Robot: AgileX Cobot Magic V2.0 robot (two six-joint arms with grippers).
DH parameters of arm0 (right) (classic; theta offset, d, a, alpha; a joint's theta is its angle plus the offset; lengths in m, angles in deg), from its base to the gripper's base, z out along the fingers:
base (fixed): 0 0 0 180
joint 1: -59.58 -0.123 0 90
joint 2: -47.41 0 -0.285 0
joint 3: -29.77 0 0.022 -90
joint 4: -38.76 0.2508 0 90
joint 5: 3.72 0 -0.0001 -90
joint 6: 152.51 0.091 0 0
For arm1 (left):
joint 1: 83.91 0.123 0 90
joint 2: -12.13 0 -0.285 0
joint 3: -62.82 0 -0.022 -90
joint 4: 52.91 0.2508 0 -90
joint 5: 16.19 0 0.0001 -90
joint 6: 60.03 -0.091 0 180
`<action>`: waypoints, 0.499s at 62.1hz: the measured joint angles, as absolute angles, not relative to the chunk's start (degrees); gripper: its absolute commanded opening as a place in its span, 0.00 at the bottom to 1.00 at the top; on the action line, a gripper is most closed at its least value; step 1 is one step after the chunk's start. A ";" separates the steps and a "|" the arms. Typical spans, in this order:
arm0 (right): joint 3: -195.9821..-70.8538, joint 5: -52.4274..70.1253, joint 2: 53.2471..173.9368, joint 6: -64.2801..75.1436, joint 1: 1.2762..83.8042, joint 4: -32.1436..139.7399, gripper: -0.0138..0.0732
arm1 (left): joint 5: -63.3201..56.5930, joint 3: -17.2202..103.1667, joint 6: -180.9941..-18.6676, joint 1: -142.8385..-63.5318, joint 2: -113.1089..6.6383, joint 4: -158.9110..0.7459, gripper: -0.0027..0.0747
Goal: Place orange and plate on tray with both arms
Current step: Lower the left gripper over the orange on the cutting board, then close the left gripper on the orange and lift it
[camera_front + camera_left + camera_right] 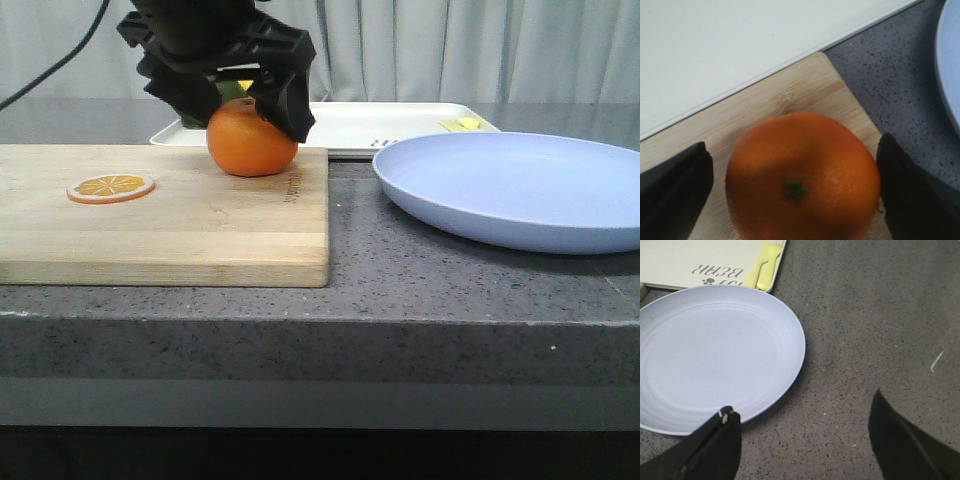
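The orange [250, 140] sits on the back right corner of a wooden cutting board [180, 220], stem spot up. My left gripper [247, 120] hangs over it, open, one finger on each side. In the left wrist view the orange [802, 175] fills the space between the fingers of the left gripper [795, 141]; a strip of board shows beside one finger. The pale blue plate [510, 190] lies on the counter at the right. The cream tray [370, 120] lies behind both. My right gripper [802, 402] is open over bare counter just off the plate [710, 355] rim.
A thin orange slice [110, 187] lies on the left of the board. Small yellow utensils [765, 265] lie at a corner of the tray [680, 260]. The counter's front edge runs across the front view. A curtain hangs at the back.
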State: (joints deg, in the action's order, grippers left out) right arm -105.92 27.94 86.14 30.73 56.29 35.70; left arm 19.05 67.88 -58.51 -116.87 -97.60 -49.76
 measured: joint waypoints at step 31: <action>-105.92 27.94 86.14 30.65 56.29 35.70 0.78 | 19.57 67.88 -58.51 -116.87 -98.26 -49.76 0.61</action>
